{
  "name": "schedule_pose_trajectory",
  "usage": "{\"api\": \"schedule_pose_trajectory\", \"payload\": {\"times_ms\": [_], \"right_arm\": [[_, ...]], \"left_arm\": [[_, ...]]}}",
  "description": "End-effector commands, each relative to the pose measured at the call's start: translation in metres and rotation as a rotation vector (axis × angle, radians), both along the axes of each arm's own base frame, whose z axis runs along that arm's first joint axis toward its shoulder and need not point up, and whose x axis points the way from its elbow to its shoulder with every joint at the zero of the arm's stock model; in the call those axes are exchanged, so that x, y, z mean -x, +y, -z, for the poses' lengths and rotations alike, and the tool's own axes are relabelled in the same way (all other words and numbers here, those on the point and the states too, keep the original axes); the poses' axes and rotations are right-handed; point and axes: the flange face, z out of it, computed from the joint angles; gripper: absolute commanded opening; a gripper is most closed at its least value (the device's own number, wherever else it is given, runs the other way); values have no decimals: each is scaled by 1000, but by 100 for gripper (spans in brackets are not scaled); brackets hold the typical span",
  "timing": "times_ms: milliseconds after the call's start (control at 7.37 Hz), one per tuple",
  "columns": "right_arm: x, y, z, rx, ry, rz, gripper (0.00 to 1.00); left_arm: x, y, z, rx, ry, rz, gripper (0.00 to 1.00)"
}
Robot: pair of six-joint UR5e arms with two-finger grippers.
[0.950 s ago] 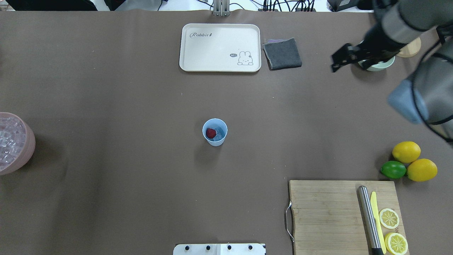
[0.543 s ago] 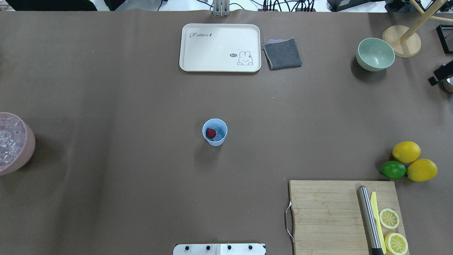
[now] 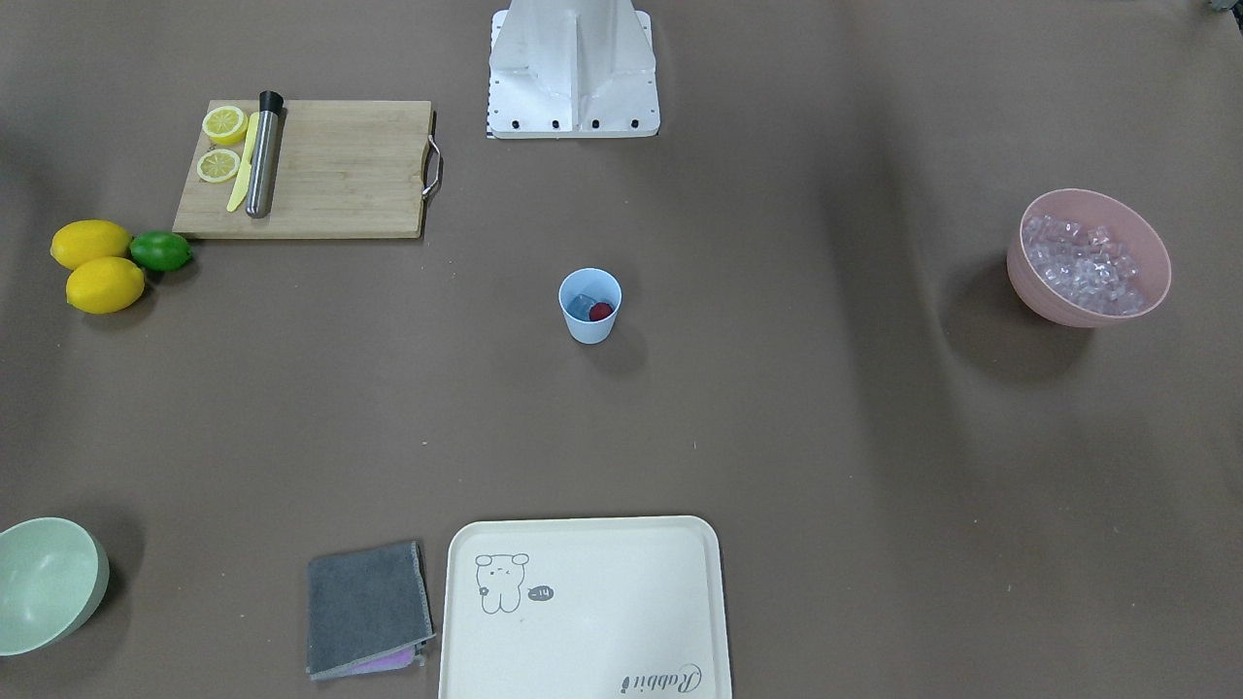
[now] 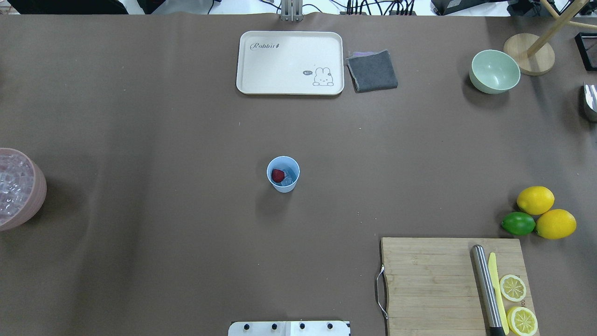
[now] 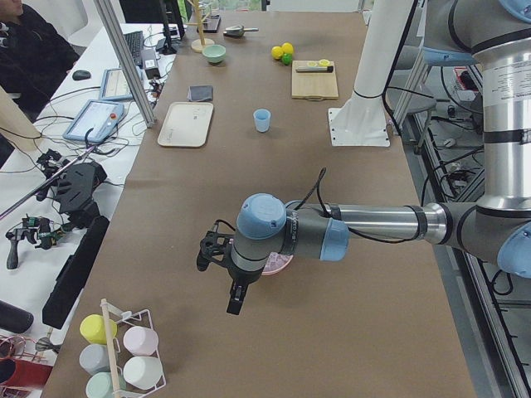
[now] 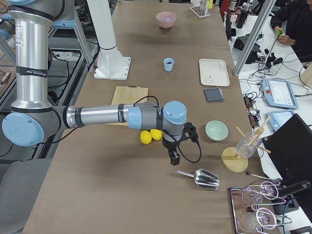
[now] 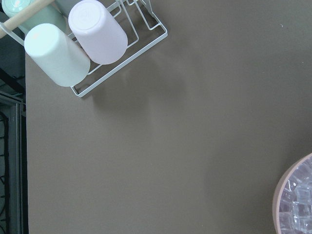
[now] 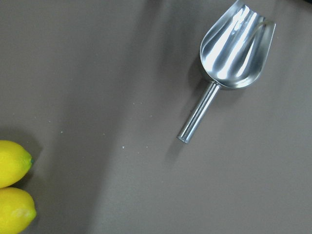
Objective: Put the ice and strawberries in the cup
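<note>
The light blue cup stands upright mid-table, also in the front view. Inside it lie the red strawberry and ice cubes. More ice fills the pink bowl at the table's left end. My left gripper hangs over bare table beside that bowl. My right gripper hangs near the lemons and a metal scoop. Both grippers show only in the side views, so I cannot tell whether they are open or shut. Neither wrist view shows its fingers.
A cream tray, a grey cloth and a pale green bowl sit at the far edge. Two lemons, a lime and a cutting board with a knife are at the right. A cup rack stands at the left end.
My right arm, over the pale green bowl one second ago, has swung out of the overhead view to the right. The cup and its contents have not moved.
</note>
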Motion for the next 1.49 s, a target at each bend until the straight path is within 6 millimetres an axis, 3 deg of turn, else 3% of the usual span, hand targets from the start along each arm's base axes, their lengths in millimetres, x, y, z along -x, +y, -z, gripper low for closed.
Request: {"api": "schedule_pose_trajectory", "payload": {"times_ms": [0, 407, 679, 1357], "right_arm": [[-20, 10, -16, 10, -1, -23, 100], [-20, 5, -7, 1, -2, -33, 100], [-17, 4, 0, -9, -35, -34, 100], [-12, 3, 3, -17, -29, -16, 100]], "left_arm": [[-8, -4, 1, 1, -2, -17, 97], [-26, -9, -1, 22, -1, -59, 97], [-28, -16, 4, 77, 15, -65, 97], [-34, -12, 5, 77, 86, -78, 97]]}}
